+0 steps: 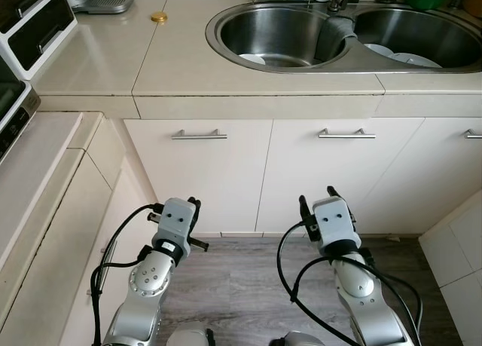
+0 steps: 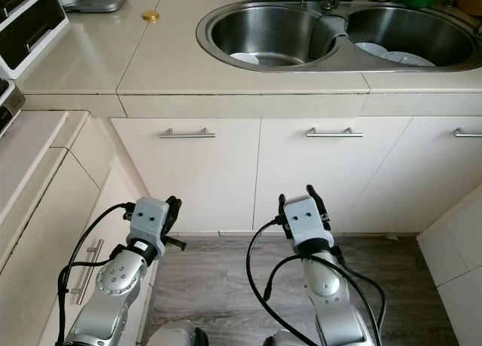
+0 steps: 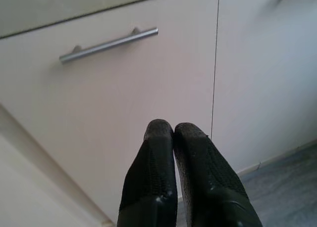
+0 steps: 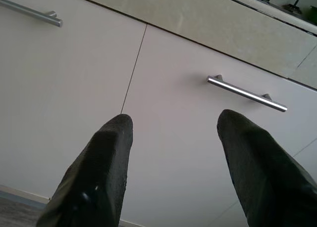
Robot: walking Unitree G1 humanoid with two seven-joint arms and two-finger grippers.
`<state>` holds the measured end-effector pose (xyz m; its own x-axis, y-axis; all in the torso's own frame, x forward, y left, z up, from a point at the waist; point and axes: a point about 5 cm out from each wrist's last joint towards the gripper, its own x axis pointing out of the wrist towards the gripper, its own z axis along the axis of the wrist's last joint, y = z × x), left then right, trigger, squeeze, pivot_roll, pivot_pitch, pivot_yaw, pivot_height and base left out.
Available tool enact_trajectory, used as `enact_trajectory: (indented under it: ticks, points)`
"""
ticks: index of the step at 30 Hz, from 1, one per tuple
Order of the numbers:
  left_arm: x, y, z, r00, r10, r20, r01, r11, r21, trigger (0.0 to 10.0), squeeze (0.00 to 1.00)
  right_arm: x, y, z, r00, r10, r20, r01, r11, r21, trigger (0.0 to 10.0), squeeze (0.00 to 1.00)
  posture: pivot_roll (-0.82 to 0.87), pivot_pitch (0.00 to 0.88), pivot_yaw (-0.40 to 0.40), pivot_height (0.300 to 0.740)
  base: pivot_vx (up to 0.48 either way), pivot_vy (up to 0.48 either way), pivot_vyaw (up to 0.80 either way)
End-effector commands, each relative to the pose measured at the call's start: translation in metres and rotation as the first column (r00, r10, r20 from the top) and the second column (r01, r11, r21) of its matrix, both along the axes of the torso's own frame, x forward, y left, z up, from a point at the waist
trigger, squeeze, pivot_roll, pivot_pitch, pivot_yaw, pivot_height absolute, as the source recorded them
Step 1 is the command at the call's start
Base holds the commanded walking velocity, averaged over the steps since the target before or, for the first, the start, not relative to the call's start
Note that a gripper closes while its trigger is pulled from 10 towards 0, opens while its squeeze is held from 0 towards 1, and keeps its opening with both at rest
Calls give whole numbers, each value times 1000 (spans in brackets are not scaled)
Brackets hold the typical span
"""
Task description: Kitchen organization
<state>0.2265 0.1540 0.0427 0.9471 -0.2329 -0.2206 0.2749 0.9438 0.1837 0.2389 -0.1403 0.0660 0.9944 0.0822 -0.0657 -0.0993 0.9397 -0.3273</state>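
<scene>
Both arms hang idle below the sink (image 1: 226, 37), left claw (image 3: 173, 133) clenched empty, right claw (image 4: 173, 125) released, so reaching up to the dishes (image 1: 410, 58) looks next.

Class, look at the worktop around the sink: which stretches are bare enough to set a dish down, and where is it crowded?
The widest bare stretch of the counter runs between the left sink basin and the white appliance, broken only by a small gold lid. The narrow front strip before the basins is also free. The basins hold white dishes, and the ledge behind them is cluttered.
</scene>
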Motion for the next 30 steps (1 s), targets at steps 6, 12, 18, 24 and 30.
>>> enact_trajectory:
  ticks: [6,12,18,24,30]
  points:
    - [-6,9,1,999,45,6,-45,999,25,10000,0,2,-5,5,1000,-3,21,4,1000,-11,10000,0,149,0,-16,740,0,0,0]
    - [-13,11,-3,997,69,-17,-68,998,15,10000,0,-1,-12,4,1000,-2,18,3,1000,-27,10000,0,154,0,-28,740,0,0,0]
    - [-9,15,-1,996,85,-4,-85,996,31,10000,0,1,-13,7,1000,9,22,-8,999,-31,10000,0,163,0,-27,740,0,0,0]
    - [-3,18,6,998,52,38,-54,997,57,10000,0,-9,-10,1,1000,10,-12,-10,1000,-16,10000,0,162,0,-25,740,0,0,0]
    - [-5,9,4,998,40,52,-44,996,82,10000,0,-13,-10,-4,999,26,-35,-27,999,-25,10000,0,175,0,-47,740,0,0,0]
